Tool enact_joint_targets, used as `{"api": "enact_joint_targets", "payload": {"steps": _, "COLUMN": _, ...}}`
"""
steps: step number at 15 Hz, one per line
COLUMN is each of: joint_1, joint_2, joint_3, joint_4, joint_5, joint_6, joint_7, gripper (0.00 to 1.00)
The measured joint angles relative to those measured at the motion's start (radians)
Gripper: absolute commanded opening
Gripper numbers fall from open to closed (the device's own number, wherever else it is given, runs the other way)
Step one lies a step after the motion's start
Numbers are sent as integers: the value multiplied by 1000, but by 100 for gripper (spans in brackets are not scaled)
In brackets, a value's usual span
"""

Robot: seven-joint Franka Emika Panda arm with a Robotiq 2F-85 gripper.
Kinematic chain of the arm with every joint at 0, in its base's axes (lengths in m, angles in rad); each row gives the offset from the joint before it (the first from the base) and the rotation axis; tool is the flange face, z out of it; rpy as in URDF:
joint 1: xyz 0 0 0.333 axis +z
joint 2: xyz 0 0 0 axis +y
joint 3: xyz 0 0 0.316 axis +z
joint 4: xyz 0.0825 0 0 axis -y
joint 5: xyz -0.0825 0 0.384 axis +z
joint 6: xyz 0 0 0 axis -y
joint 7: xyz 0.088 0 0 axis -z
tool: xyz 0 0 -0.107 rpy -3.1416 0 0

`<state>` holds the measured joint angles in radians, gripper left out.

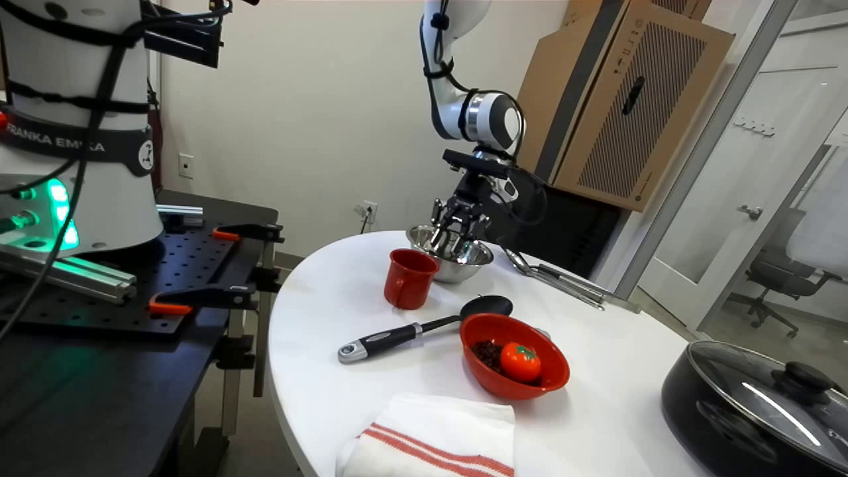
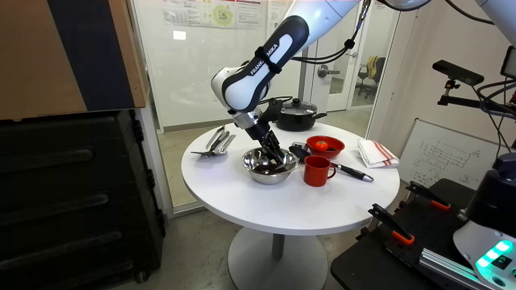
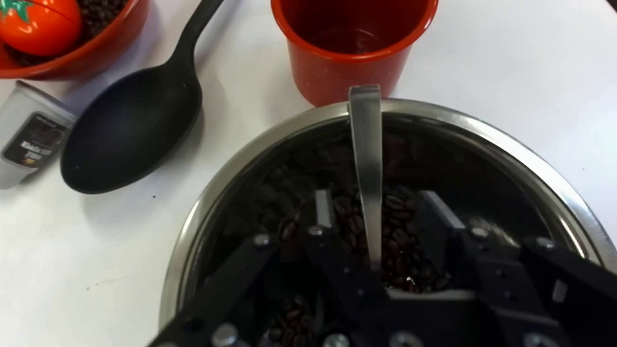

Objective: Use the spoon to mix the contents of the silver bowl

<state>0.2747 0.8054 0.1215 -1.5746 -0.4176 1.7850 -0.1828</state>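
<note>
One arm (image 2: 266,58) angled down into silver bowl (image 2: 269,178); jaws parted, spoon (image 3: 368,159) showing between.

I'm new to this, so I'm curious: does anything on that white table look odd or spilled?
A tomato sits with dark beans in the red bowl, an odd pairing. Beside the black spoon, a small container looks tipped over. Tiny specks dot the table; no clear spill.
</note>
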Motion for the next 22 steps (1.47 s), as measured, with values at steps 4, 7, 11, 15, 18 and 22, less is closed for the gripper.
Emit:
{"api": "enact_joint_targets", "payload": {"steps": 4, "joint_1": 0, "joint_2": -2, "joint_3": 0, "joint_4": -5, "joint_5": 0, "joint_6": -3, "joint_7": 0, "gripper": 100}}
{"api": "enact_joint_targets", "payload": {"steps": 7, "joint_1": -1, "joint_2": -17, "joint_3": 1, "joint_4": -10, "joint_5": 2, "joint_6": -19, "joint_7": -2, "gripper": 100}}
{"api": "enact_joint_targets", "payload": {"steps": 11, "joint_1": -17, "joint_2": -67, "joint_3": 4, "joint_4": -18, "joint_5": 22, "joint_6": -32, "joint_7": -3, "gripper": 100}}
{"api": "enact_joint_targets", "payload": {"steps": 15, "joint_1": -60, "joint_2": -150, "joint_3": 16, "joint_4": -63, "joint_5": 100, "joint_6": 37, "joint_7": -2, "gripper": 100}}
{"api": "enact_joint_targets", "payload": {"steps": 18, "joint_1": -100, "joint_2": -215, "joint_3": 26, "joint_4": -126, "joint_5": 197, "joint_6": 161, "joint_7": 0, "gripper": 100}}
{"api": "enact_joint_targets", "payload": {"steps": 22, "joint_1": -135, "joint_2": -276, "joint_3": 36, "joint_4": -214, "joint_5": 296, "joint_6": 307, "joint_7": 0, "gripper": 100}}
